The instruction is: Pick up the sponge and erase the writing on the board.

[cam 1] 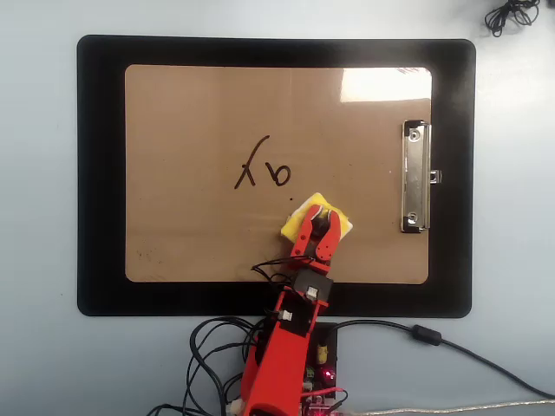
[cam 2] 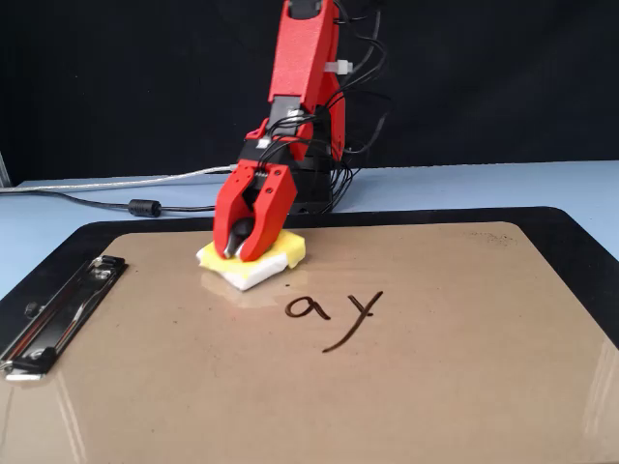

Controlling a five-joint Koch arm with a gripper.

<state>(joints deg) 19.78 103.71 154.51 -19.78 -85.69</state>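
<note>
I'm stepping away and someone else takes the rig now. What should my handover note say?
Hand: shut on the sponge, pressing it on the board.
Sponge: in the fixed view, just up and left of the writing, not touching it.
Writing: only "ay" shows; board beside the sponge is bare.
Done: sponge picked up and on the board.
Left: wipe off "ay".

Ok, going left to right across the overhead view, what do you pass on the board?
The writing → the sponge with the gripper clamped on it → the metal clip at the right edge of the board.
</note>
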